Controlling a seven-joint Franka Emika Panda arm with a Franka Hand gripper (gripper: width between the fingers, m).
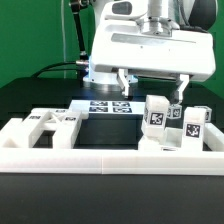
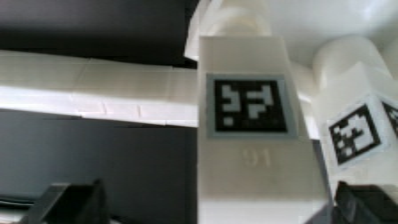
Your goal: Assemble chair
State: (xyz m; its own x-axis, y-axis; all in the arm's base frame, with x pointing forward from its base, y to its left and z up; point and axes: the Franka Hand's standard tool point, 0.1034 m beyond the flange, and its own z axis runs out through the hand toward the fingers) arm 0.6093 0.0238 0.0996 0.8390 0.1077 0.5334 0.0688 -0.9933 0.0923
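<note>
Several white chair pieces with black-and-white tags stand at the exterior view's right: an upright leg, a second and a third. Slotted chair panels lie at the left. My gripper hangs open just above the first leg. In the wrist view that leg stands tall between my open fingertips, nearer to the other one, and neither touches it. My gripper holds nothing. A second tagged piece stands close beside the leg.
The marker board lies flat behind the pieces, under the arm. A low white border rail runs along the front and sides and also shows in the wrist view. The table is black.
</note>
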